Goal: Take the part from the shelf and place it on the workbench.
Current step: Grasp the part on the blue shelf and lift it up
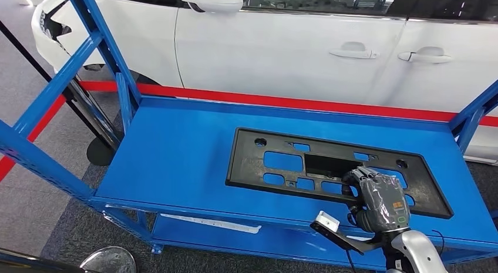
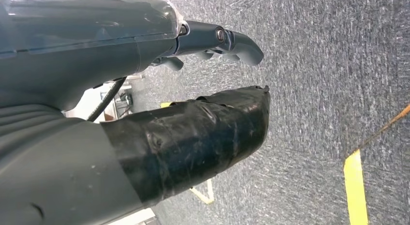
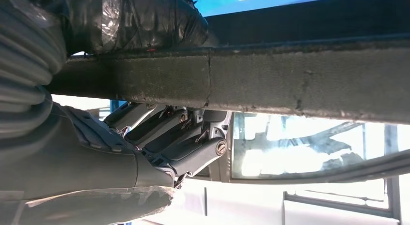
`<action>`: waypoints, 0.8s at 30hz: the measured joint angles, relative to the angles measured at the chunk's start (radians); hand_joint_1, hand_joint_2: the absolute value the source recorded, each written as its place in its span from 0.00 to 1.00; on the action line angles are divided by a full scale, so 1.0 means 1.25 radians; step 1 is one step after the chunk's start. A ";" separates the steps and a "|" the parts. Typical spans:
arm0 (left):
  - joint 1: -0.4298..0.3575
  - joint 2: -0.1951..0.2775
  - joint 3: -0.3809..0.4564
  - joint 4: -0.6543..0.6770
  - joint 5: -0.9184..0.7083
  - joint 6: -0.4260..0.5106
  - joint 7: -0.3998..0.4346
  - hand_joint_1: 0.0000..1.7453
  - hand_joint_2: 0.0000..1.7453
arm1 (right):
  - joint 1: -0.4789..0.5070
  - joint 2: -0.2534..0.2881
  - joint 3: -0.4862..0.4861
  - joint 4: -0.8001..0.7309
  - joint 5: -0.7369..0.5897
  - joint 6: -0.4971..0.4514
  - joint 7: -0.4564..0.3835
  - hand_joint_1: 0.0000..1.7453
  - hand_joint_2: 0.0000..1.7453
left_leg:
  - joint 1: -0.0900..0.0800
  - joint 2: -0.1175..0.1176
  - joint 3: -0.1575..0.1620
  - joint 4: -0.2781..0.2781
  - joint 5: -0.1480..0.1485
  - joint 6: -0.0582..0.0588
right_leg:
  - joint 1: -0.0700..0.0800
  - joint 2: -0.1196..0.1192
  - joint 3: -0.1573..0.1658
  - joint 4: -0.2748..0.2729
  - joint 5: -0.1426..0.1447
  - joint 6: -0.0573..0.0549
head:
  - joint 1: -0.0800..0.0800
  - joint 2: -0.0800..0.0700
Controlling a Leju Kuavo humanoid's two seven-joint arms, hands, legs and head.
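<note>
Bare shelf (image 1: 176, 161) left of part (image 1: 329, 167)

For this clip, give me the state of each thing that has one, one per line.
Black plastic plate-holder part: held up above the blue metal shelf, near edge gripped.
Right hand: grips the part's edge, thumb on one face, fingers on the other.
Left hand: holds nothing, hanging over grey carpet.
White car doors: closed.

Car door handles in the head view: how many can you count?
2: one door handle on the front door, another door handle just right of it on the rear door. Others may be out of frame.
</note>
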 joint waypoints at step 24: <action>-0.012 -0.004 0.001 0.000 -0.001 -0.031 0.012 0.00 0.00 | 0.005 -0.001 0.001 -0.005 -0.006 -0.020 -0.013 1.00 1.00 | 0.024 -0.002 -0.017 0.120 -0.065 -0.049 | 0.005 -0.007 -0.047 0.004 0.036 -0.041 | 0.000 0.000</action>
